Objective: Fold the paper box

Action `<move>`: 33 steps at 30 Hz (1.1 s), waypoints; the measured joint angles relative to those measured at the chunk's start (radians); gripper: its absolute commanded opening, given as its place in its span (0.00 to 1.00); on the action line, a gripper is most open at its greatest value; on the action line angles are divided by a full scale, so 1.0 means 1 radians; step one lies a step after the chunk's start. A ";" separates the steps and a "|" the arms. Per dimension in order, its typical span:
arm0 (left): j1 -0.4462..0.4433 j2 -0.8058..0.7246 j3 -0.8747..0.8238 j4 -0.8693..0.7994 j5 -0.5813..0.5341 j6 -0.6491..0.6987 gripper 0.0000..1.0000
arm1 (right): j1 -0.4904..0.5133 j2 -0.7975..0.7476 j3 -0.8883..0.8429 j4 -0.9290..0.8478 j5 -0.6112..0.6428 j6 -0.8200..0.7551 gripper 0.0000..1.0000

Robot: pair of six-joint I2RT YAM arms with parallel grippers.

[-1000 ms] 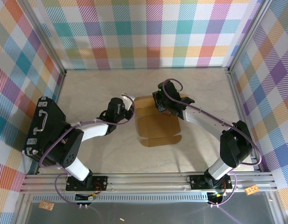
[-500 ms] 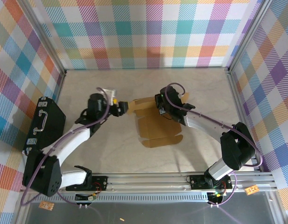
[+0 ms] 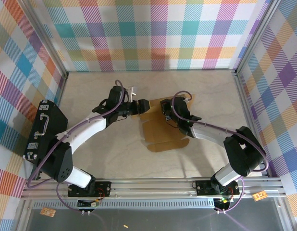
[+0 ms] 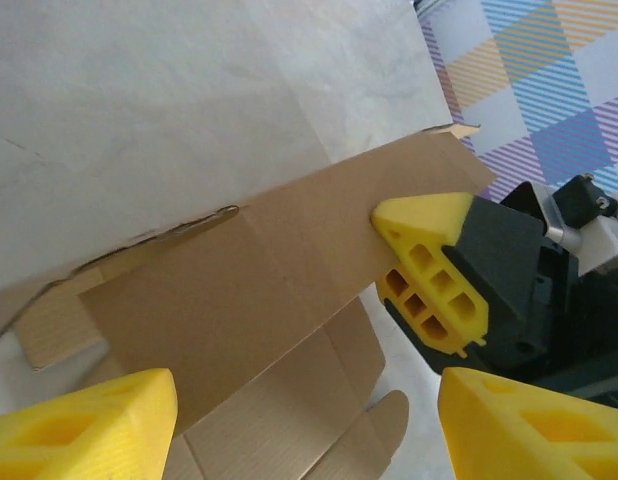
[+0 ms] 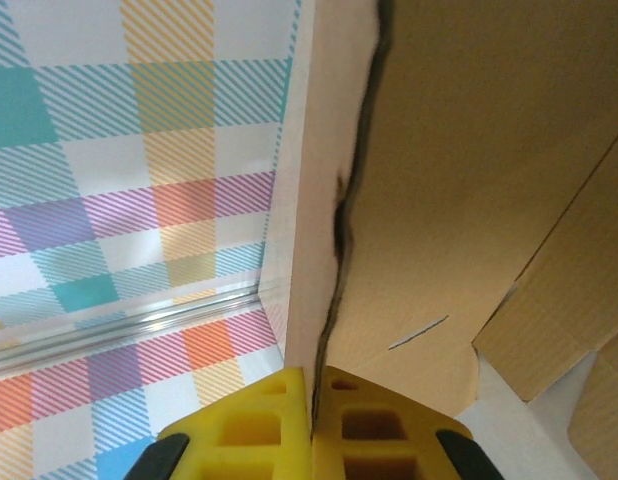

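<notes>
The paper box (image 3: 164,132) is a brown cardboard sheet lying part-folded mid-table, its far panel (image 4: 249,290) lifted off the table. My right gripper (image 3: 164,107) is at the far right of that panel. In the right wrist view the gripper (image 5: 313,385) is shut on the panel's edge (image 5: 469,150). My left gripper (image 3: 143,106) hovers at the panel's far left corner. Its yellow fingers (image 4: 99,425) stand wide apart over the cardboard, so this gripper (image 4: 307,392) is open and holds nothing. A yellow right fingertip (image 4: 429,265) presses the panel from the other side.
A black hard case (image 3: 43,130) with a handle lies at the table's left edge, beside the left arm's base. Checkered walls (image 3: 153,33) close in the back and both sides. An aluminium rail (image 3: 153,185) runs along the near edge.
The left arm swung out and came back right, to the box's far left corner, and its gripper opened. The right gripper closed on the raised panel.
</notes>
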State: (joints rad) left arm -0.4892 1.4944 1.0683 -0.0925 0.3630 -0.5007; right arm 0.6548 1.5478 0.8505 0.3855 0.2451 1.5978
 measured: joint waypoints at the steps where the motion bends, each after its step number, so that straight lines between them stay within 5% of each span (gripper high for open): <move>1: -0.001 0.018 0.011 -0.010 -0.013 -0.010 0.71 | 0.000 0.000 -0.009 0.017 -0.001 -0.009 0.04; 10: -0.026 0.169 0.040 0.102 -0.033 -0.113 0.69 | 0.000 0.000 -0.049 0.095 -0.018 -0.066 0.04; 17: -0.034 0.223 -0.023 0.344 0.032 -0.262 0.66 | -0.006 0.000 -0.063 0.116 -0.018 -0.073 0.02; 24: -0.029 0.167 -0.121 0.389 -0.023 -0.225 0.70 | -0.001 0.000 -0.080 0.131 -0.022 -0.097 0.01; 29: -0.029 0.043 -0.279 0.399 -0.130 -0.216 0.46 | 0.014 0.000 -0.083 0.108 -0.039 -0.118 0.00; 31: -0.029 0.011 -0.360 0.407 -0.190 -0.233 0.55 | 0.011 0.000 -0.084 0.100 -0.034 -0.118 0.00; 33: -0.026 0.005 -0.432 0.415 -0.222 -0.248 0.81 | 0.011 0.002 -0.085 0.081 -0.023 -0.118 0.00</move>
State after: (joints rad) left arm -0.5148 1.4994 0.6365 0.3225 0.1413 -0.7486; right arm 0.6659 1.5497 0.7658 0.4667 0.2218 1.4799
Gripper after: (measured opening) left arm 0.593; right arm 0.058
